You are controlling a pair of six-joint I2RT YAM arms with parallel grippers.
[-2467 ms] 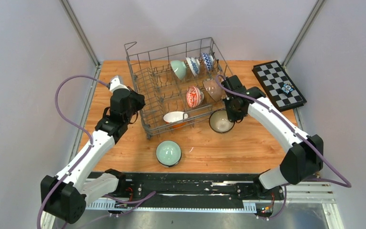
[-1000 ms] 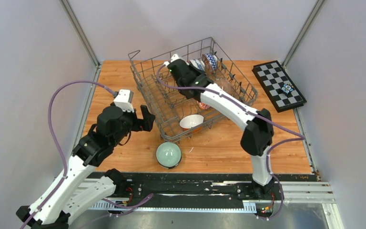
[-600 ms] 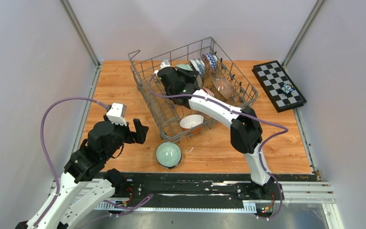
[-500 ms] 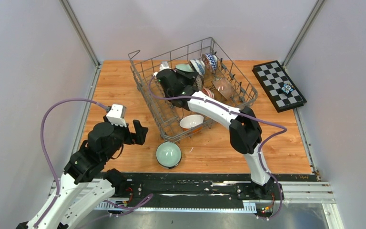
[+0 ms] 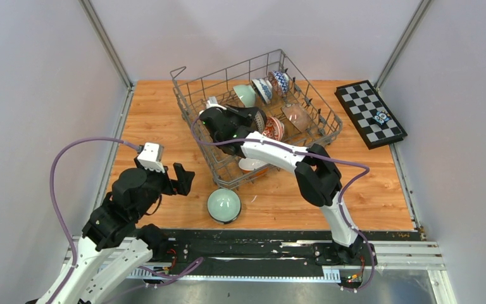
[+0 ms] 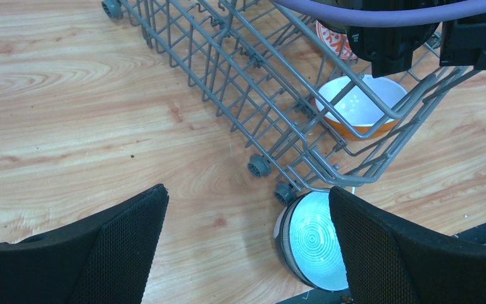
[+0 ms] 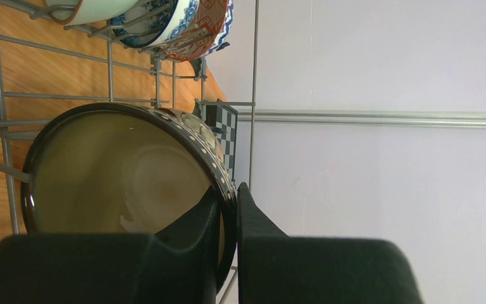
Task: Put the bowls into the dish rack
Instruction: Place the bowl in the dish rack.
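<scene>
The dish rack point(image 5: 193, 120) holds an orange bowl point(image 6: 359, 104) and patterned bowls point(image 5: 277, 82); the right gripper point(image 7: 228, 196) clamps a dark-rimmed bowl point(image 7: 120, 171) there. The left gripper point(image 6: 248, 193) stands wide open to the left of a pale green bowl point(image 6: 313, 240) on the table point(image 5: 152, 107).

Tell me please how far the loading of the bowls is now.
Done: the orange bowl and the red-patterned bowl, with others, sit in the rack. In hand: the right gripper is shut on the dark-rimmed bowl at the rack. Left: the pale green bowl on the table, near the open left gripper.
</scene>
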